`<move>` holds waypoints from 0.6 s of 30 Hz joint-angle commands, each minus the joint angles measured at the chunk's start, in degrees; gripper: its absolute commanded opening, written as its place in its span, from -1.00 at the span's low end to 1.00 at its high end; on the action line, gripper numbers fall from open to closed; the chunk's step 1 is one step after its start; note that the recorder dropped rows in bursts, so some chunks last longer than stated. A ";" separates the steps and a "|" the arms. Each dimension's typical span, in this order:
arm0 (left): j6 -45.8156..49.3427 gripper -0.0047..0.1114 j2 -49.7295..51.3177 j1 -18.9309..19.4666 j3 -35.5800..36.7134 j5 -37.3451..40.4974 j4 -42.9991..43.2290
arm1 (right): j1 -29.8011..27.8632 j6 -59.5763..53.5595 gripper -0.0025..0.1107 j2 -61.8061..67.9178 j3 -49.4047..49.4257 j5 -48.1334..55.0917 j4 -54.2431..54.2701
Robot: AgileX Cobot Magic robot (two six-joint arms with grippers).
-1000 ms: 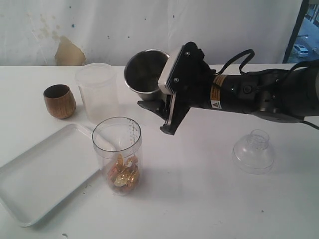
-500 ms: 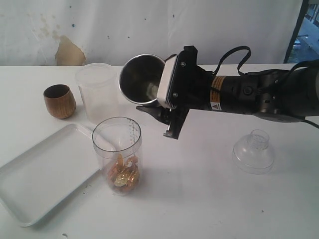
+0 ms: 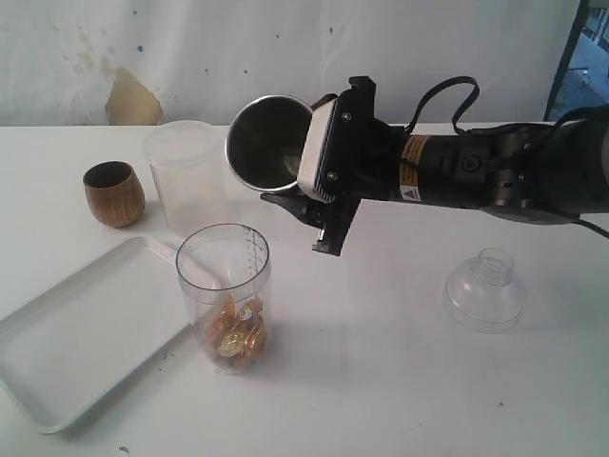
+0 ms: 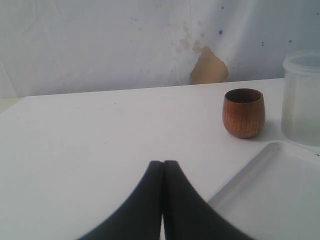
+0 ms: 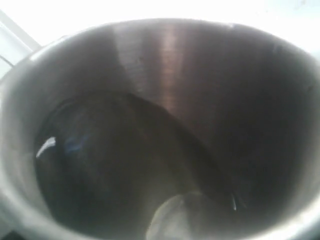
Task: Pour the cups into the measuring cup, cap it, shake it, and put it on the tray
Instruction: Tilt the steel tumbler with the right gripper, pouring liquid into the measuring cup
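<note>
Steel tumbler, wooden cup: one each.

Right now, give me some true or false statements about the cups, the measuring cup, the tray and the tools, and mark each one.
1. The right tool holds the steel tumbler tilted. True.
2. The wooden cup stands on the tray. False: it stands on the table, apart from the tray.
3. The measuring cup is empty. False: gold-wrapped pieces lie at its bottom.
4. The left tool is shut. True.
</note>
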 commanded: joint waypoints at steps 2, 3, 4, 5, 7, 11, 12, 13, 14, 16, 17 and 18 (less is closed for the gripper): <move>0.08 -0.92 -0.27 -0.36 0.31 -0.43 0.15 | 0.07 2.56 -0.96 -0.98 -2.52 -1.38 1.28; 0.08 -0.92 -0.27 -0.36 0.31 -0.43 0.15 | 0.07 2.56 -0.96 -0.83 -2.55 -1.38 1.28; 0.08 -0.92 -0.27 -0.36 0.31 -0.43 0.15 | 0.07 2.56 -0.96 -0.55 -2.69 -1.38 1.28; 0.08 -0.92 -0.27 -0.36 0.31 -0.43 0.15 | 0.07 2.56 -0.96 -0.03 -3.03 -1.38 1.28; 0.08 -0.92 -0.27 -0.36 0.31 -0.43 0.15 | 0.07 2.56 -0.96 1.33 -3.27 -1.49 1.28; 0.08 -0.92 -0.27 -0.36 0.31 -0.43 0.15 | 0.07 2.37 -0.96 2.85 -3.74 -2.27 1.28; 0.08 -0.92 -0.27 -0.36 0.31 -0.43 0.15 | 0.07 2.37 -0.96 2.94 -3.74 -2.84 1.28; 0.08 -0.92 -0.27 -0.36 0.31 -0.43 0.15 | 0.07 2.37 -0.96 2.94 -3.74 -3.43 1.28; 0.08 -0.92 -0.27 -0.36 0.31 -0.43 0.15 | 0.07 2.14 -0.96 2.94 -3.74 -3.72 1.28; 0.08 -0.92 -0.27 -0.36 0.31 -0.43 0.15 | 0.07 0.84 -0.96 2.94 -3.74 -4.04 1.28; 0.08 -0.92 -0.27 -0.36 0.31 -0.43 0.15 | 0.07 0.01 -0.96 2.94 -3.74 -4.04 1.28; 0.08 -0.92 -0.27 -0.36 0.31 -0.43 0.15 | 0.07 -0.47 -0.96 2.94 -3.74 -4.04 1.28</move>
